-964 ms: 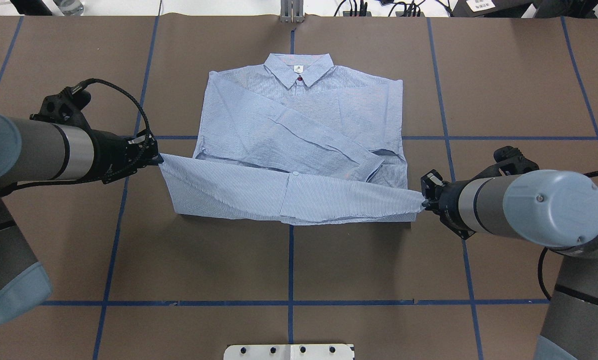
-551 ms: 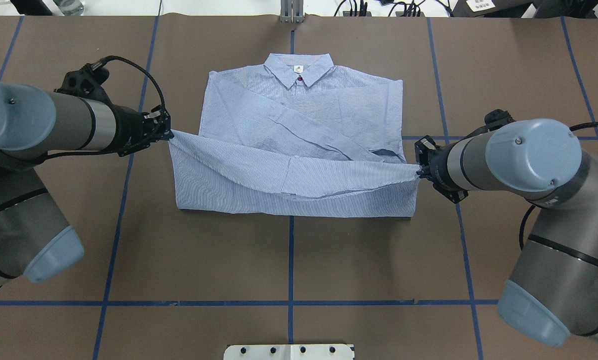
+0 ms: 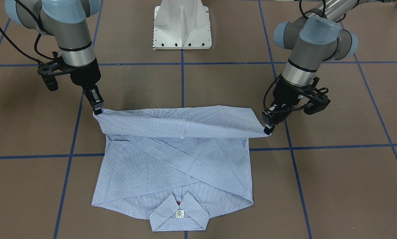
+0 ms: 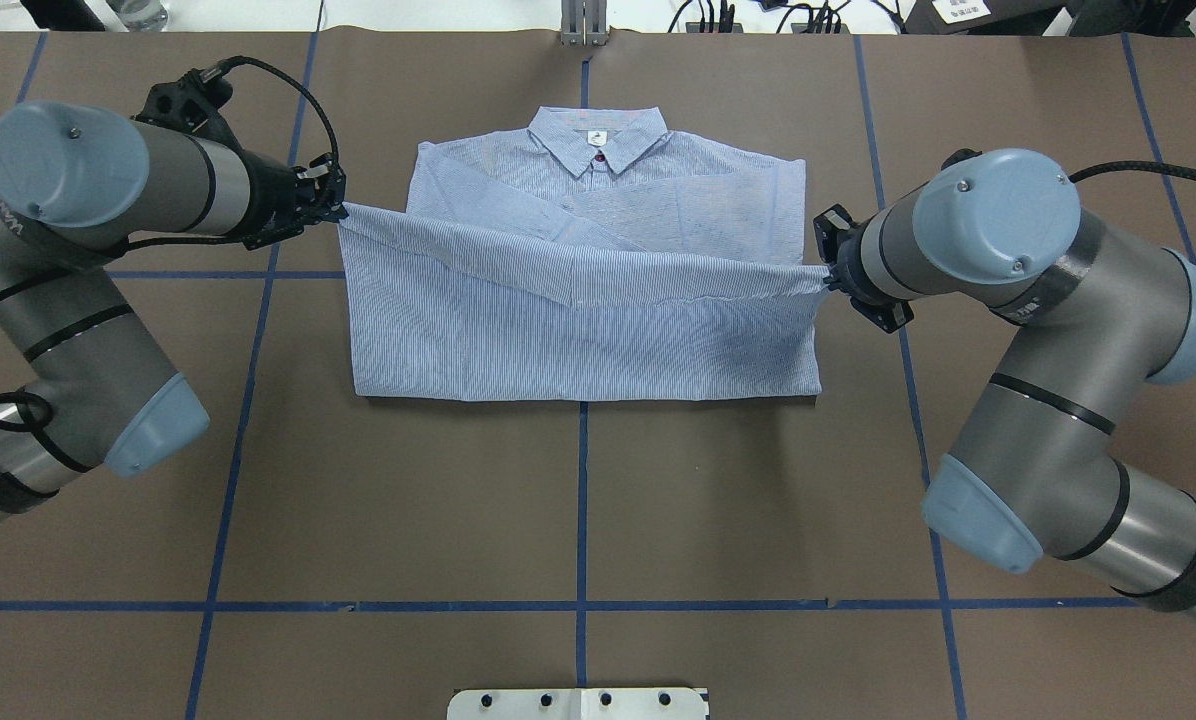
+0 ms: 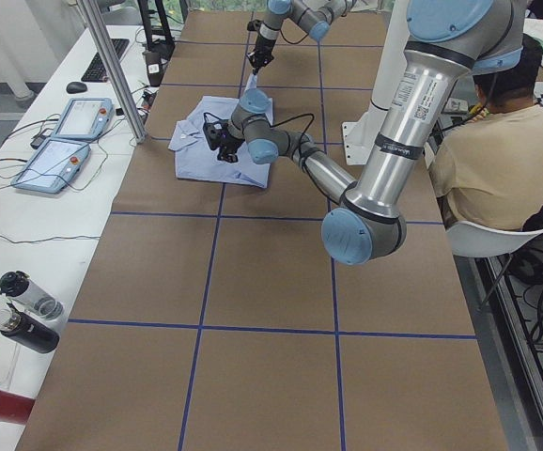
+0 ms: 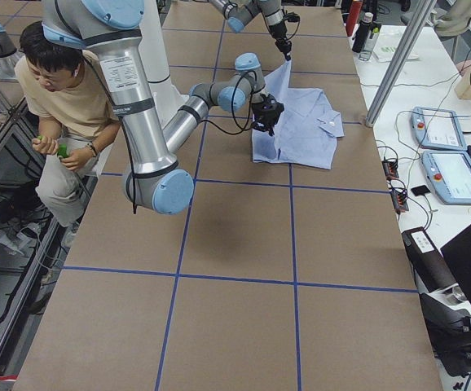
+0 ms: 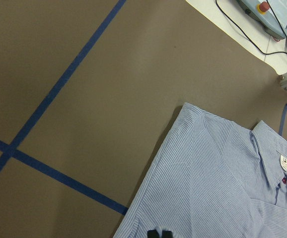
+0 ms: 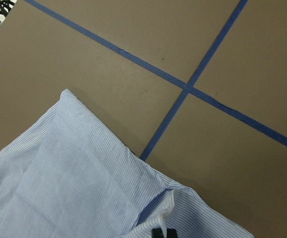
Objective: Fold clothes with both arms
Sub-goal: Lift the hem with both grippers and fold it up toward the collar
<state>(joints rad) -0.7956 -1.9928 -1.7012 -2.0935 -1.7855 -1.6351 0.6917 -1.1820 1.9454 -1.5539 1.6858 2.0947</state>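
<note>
The light blue striped shirt (image 4: 578, 340) lies face up on the brown table, sleeves crossed over its chest and collar (image 4: 598, 140) at the far side. My left gripper (image 4: 341, 208) is shut on one corner of the hem. My right gripper (image 4: 826, 278) is shut on the other corner. Between them the hem edge is stretched taut, lifted over the shirt's body. The front view shows the shirt (image 3: 175, 159), the left gripper (image 3: 267, 130) and the right gripper (image 3: 97, 111). The wrist views show striped cloth (image 7: 218, 188) (image 8: 84, 188) at the fingertips.
The white pedestal base (image 3: 182, 26) stands at my side of the table. Blue tape lines (image 4: 581, 500) cross the brown surface. A metal post (image 4: 583, 20) stands at the far edge. A seated person (image 5: 488, 160) is beside the table. Control tablets (image 5: 65, 141) and bottles (image 5: 27, 310) lie on a side bench.
Both grippers have carried the hem away from me toward the collar, the left about as far as the right. The folded lower part now covers more of the shirt's body.
</note>
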